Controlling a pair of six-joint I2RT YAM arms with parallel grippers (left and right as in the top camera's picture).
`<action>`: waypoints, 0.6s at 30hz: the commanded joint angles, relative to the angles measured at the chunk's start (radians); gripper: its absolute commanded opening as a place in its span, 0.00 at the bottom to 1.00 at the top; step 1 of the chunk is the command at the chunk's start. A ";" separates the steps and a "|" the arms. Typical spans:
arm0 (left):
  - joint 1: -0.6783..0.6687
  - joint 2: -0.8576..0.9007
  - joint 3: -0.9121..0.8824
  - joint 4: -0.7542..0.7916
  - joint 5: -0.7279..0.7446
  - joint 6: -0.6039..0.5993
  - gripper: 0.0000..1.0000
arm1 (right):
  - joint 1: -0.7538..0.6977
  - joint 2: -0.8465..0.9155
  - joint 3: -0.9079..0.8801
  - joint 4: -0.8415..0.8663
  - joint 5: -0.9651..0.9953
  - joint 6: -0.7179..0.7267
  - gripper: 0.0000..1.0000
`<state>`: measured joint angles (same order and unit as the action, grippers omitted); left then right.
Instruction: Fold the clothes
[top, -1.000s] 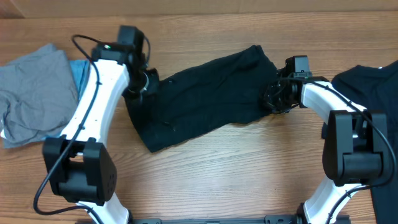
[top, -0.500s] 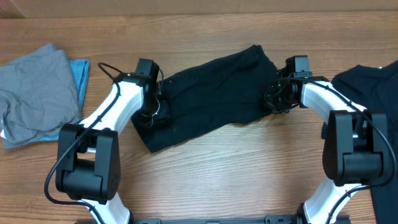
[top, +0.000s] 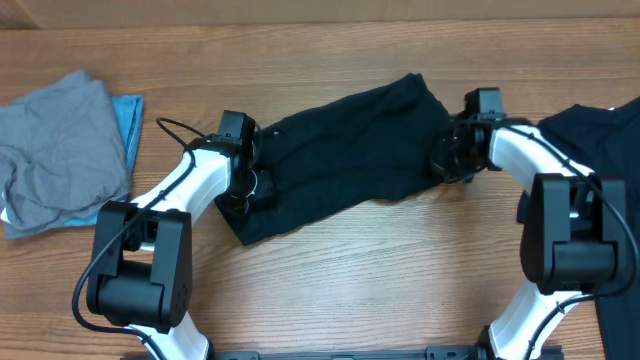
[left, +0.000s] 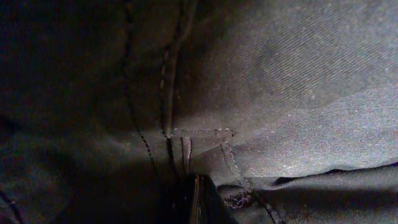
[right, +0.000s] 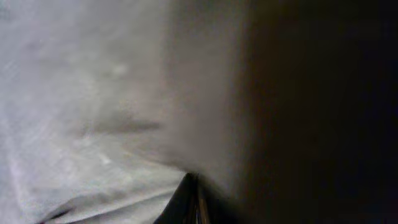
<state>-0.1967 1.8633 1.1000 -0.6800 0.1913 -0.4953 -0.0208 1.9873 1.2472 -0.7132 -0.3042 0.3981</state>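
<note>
The clothes lie in three places. Black pants (top: 340, 155) stretch slantwise across the table's middle. My left gripper (top: 248, 186) is shut, its tips (left: 196, 200) down on the pants' left end beside a stitched seam; no cloth shows between them. At the pants' right end my right gripper (top: 448, 160) is shut on the fabric edge, and cloth fills the right wrist view around its tips (right: 193, 200). A grey piece (top: 55, 150) lies crumpled over a light-blue one (top: 130, 118) at far left. Another black garment (top: 595, 140) lies at far right.
Bare wooden table (top: 380, 280) runs along the front between the two arm bases. The right black garment reaches down the right edge behind my right arm (top: 560, 230).
My left arm has swung down and to the right, from the pants' top left corner onto their left end. The right gripper has closed at the pants' right edge.
</note>
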 joint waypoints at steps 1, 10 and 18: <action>-0.002 0.028 -0.045 -0.007 -0.026 -0.014 0.04 | -0.102 0.048 0.120 -0.116 0.139 -0.009 0.04; -0.002 0.028 -0.045 -0.003 -0.026 -0.014 0.04 | -0.174 0.048 0.319 -0.235 0.242 -0.064 0.04; -0.001 -0.089 0.074 -0.088 -0.060 0.024 0.04 | -0.169 -0.037 0.370 -0.232 0.074 -0.160 0.04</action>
<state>-0.1967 1.8587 1.1145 -0.7216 0.1860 -0.4934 -0.1963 2.0346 1.5581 -0.9516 -0.1329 0.3180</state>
